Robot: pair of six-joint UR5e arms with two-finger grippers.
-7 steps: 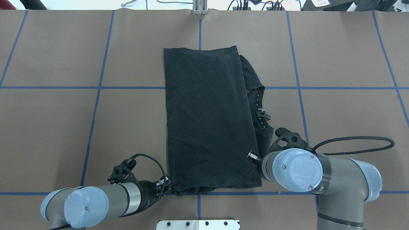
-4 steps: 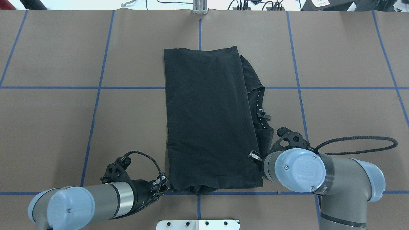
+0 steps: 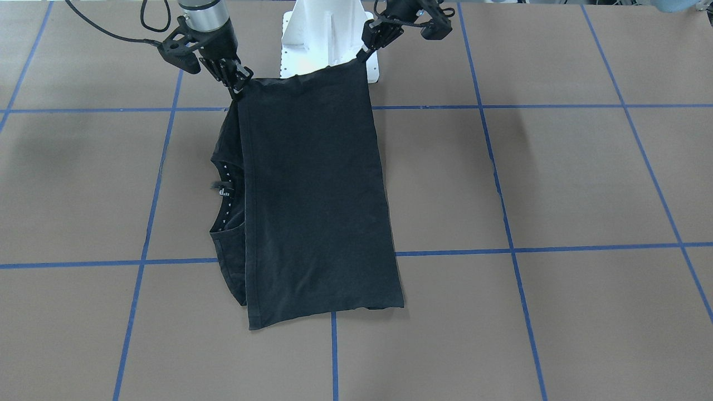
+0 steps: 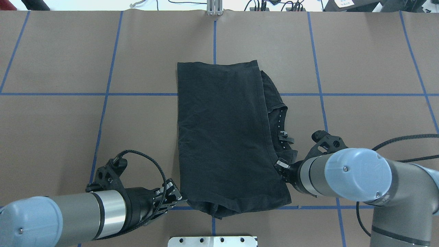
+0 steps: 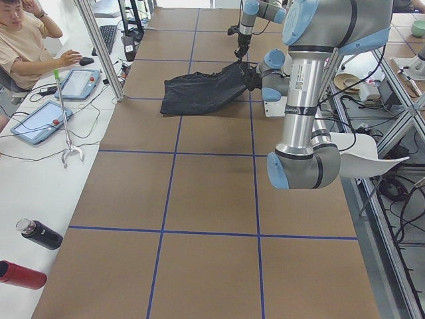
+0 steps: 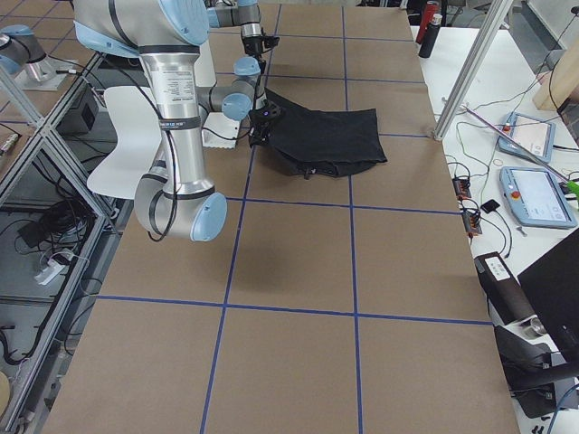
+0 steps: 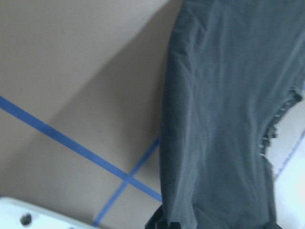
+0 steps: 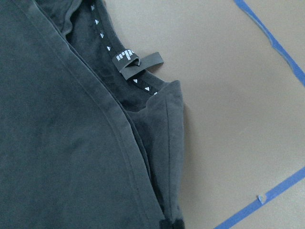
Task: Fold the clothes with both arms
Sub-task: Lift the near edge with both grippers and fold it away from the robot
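The black T-shirt (image 4: 223, 137) lies folded into a long strip on the brown table, plain side up, with its collar and neck label (image 8: 138, 62) showing at its right edge. My left gripper (image 4: 178, 197) is shut on the near left corner. My right gripper (image 4: 281, 164) is shut on the near right corner. In the front-facing view the near edge of the shirt (image 3: 312, 195) hangs lifted between the left gripper (image 3: 362, 55) and the right gripper (image 3: 234, 89). The far end rests on the table. The print is hidden.
The white pedestal base (image 4: 212, 241) stands just behind the lifted edge. Blue tape lines (image 4: 106, 94) grid the table. An operator (image 5: 26, 40), tablets (image 5: 36, 123) and bottles (image 5: 40, 234) are along the far side bench.
Both arms have risen while holding the shirt's near corners. The near edge has lifted and the whole shirt has slid a little toward the robot.
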